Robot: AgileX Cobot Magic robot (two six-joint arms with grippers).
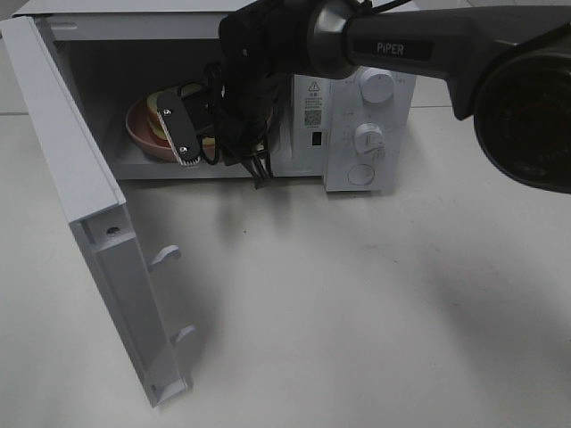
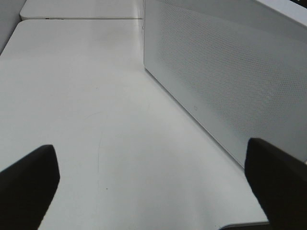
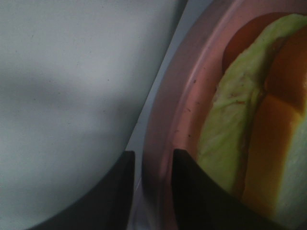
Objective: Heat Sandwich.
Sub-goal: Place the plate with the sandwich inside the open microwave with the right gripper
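Note:
The sandwich (image 1: pixel 158 109) lies on a pink round plate (image 1: pixel 136 131) inside the open white microwave (image 1: pixel 370 53). In the right wrist view the sandwich (image 3: pixel 259 134) shows white bread, orange-tan crust and a yellow-green layer. My right gripper (image 1: pixel 176 132) reaches into the microwave. Its two dark fingers (image 3: pixel 194 191) stand close together on either side of the plate's rim (image 3: pixel 178 96). My left gripper (image 2: pixel 153 191) is open and empty over the white table, beside the microwave door's meshed panel (image 2: pixel 225 81). The left arm is out of the exterior view.
The microwave door (image 1: pixel 80 196) stands swung wide open at the left, with two latch hooks (image 1: pixel 166 256) on its inner face. Control knobs (image 1: pixel 368 138) are on the microwave's right panel. The white table (image 1: pixel 357 312) spreads in front.

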